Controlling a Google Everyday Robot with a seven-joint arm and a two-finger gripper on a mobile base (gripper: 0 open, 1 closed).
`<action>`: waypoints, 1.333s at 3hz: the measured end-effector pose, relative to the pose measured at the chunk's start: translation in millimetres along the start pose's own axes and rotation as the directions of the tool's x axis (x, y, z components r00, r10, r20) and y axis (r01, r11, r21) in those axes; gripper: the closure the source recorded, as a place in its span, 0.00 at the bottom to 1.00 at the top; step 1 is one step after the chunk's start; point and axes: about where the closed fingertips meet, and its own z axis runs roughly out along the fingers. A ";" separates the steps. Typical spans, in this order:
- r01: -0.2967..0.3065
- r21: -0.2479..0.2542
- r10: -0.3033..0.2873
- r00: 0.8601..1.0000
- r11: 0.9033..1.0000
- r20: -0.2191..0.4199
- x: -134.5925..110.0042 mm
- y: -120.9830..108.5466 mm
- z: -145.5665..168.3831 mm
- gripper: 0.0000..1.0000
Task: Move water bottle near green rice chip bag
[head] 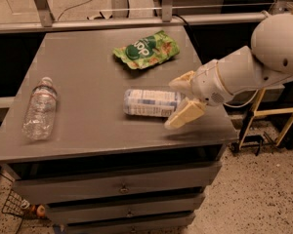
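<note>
Water bottle [151, 103]: on its side, lengthwise l-to-r, in right half of tabletop [88, 62], closer to front edge than back. Right end partly hidden by the claw.

Green rice chip bag [146, 49]: flat, toward back edge, about straight behind the water bottle. Well apart, w/ a bare strip of top between.

Gripper [170, 105]: at the bottle's right end, reaching in over the right edge. Spread open, one finger [183, 78] on the back side of the bottle, the other [185, 115] on the front side, toward front-right corner. Nothing clamped yet. Can't tell whether either finger touches the label.

Risks, as a judgement:
- Round body lying flat, so prob. a roll toward front edge if nudged before the squeeze.
- Hold only at the very end: risk of swinging or slipping out on the lift.
- Thin plastic: risk of squashing & popping free under a hard squeeze.
- Low carry: risk of ploughing into the bag & shoving it toward back edge.

Room: bare top betw. bottle & bag, more bare top left of the bag, so a short move toward back edge looks enough. Little margin at front & right edges. Clear bottle [40, 108] by left edge, well out of the way. Rail [136, 22] along back edge, behind the bag.
</note>
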 end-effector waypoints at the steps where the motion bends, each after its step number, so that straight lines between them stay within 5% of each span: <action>1: -0.013 -0.010 0.014 1.000 1.000 0.019 0.9 -0.6 5.8 0.46; 3: -0.053 0.078 0.052 0.998 0.996 0.018 23.5 -37.9 -30.3 0.98; 4: -0.058 0.224 0.068 0.997 0.973 -0.033 36.0 -66.0 -81.1 1.00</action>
